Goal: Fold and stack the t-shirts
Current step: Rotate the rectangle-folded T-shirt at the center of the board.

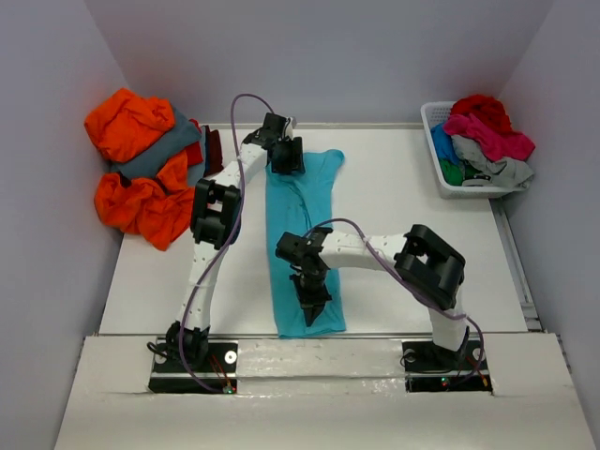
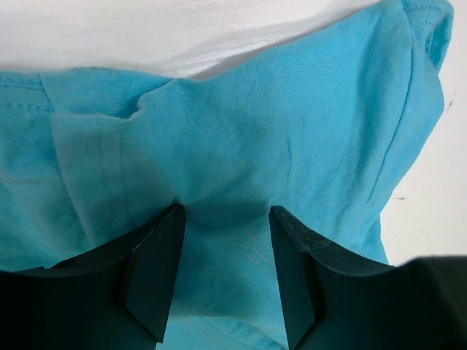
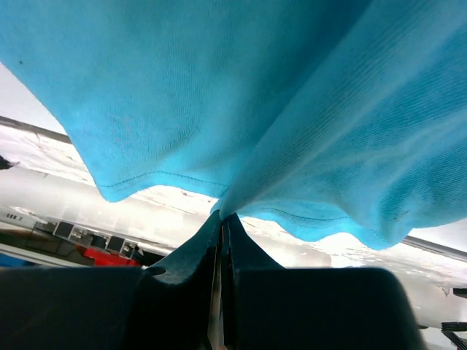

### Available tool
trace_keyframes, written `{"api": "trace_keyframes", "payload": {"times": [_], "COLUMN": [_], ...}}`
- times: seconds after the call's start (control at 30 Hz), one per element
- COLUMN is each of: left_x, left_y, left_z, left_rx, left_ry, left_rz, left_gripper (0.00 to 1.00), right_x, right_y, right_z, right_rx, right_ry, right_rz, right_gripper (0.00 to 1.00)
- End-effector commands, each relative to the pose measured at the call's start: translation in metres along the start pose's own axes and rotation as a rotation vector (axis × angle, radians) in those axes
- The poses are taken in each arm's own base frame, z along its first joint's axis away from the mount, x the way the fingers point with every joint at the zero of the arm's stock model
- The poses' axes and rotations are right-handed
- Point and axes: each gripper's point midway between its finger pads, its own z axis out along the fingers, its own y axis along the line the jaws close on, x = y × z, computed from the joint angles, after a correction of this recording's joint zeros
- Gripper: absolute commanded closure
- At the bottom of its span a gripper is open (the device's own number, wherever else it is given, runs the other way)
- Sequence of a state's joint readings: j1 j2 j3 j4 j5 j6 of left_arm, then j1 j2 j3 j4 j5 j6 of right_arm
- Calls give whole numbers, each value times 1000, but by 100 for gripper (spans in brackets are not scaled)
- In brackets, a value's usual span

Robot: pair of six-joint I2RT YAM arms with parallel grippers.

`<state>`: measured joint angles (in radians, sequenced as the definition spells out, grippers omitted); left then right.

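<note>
Your turquoise t-shirt point(image 1: 292, 214) lies as a long strip down the middle of the desk point(image 1: 402, 217), between the arms. Your left tool point(image 2: 228, 215) rests on its far end, part shut, fingers over the cloth. Your right tool point(image 3: 221, 219) is clenched on the near hem. The orange and grey t-shirts point(image 1: 136, 178) are heaped far left, and more fill the basket point(image 1: 439, 173) far right.

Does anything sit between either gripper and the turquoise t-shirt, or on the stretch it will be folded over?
Nothing visible does. The right gripper is shut on the near hem of the soft turquoise cloth t-shirt, the left gripper, part shut, straddles its far end, and nothing lies on the cloth between them.
</note>
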<state>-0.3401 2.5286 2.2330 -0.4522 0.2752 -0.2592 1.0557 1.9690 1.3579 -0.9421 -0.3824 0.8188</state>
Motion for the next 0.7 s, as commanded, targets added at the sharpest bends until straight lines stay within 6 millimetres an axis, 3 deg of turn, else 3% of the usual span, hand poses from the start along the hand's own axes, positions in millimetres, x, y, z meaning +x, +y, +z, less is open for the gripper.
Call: {"api": "trace_keyframes", "payload": {"times": [0.0,0.2,0.43,0.47,0.5,0.57,0.6,0.67], "left_x": [9,9,6,6,7,5,5,4], "left_y": [11,11,14,14,14,11,11,10], "left_z": [-10,-10,-12,-12,-12,-14,-13,-15], "left_rx": [-53,-50,-48,-48,-45,-34,-34,-30], "left_ry": [45,46,42,42,43,39,39,35], "left_rz": [1,1,-3,-3,-1,2,2,4], "left_gripper": [37,37,37,37,37,36,36,35], "right_x": [19,30,26,23,20,7,3,-6], "right_y": [10,14,14,13,12,11,12,20], "right_z": [-11,-9,-7,-8,-9,-18,-23,-34], "right_rx": [-22,-17,6,16,29,74,76,71], "right_ry": [18,43,41,26,11,-66,-94,-155], "right_rz": [-37,-62,-65,-64,-66,-74,-78,-91], "right_gripper": [93,93,91,85,69,52,36,24]}}
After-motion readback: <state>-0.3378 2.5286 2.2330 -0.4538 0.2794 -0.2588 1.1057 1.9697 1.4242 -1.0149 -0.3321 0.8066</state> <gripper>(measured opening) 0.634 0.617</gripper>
